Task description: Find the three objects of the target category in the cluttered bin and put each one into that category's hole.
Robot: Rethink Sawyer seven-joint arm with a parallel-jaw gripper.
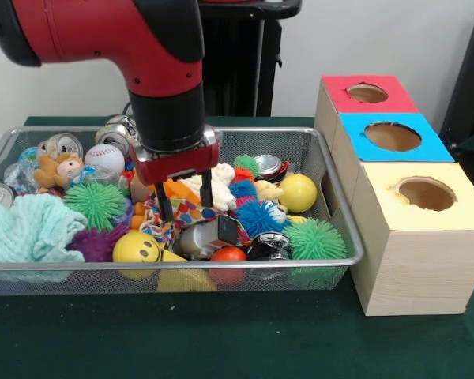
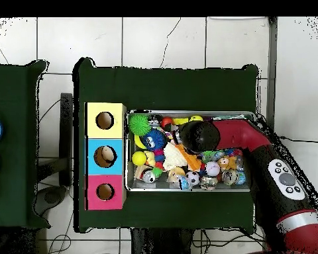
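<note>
Over the wire bin [image 1: 332,162] crammed with balls, cans and toys, the gripper [image 1: 186,199] hangs straight down, fingers spread, empty.

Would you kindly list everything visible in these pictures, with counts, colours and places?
Wire mesh bin: one, silver, on green table.
Wooden boxes with holes: three, tops red, blue, yellow, beside bin.
Spiky rubber balls: several; green, blue, purple, in bin.
Smooth yellow ball: one, bin's box side.
Baseball: one, white, far side.
Knitted cloth: one, mint, end away from boxes.
Metal cans: several, silver.
Robot arm: red and black; end effector open, over the clutter.
</note>
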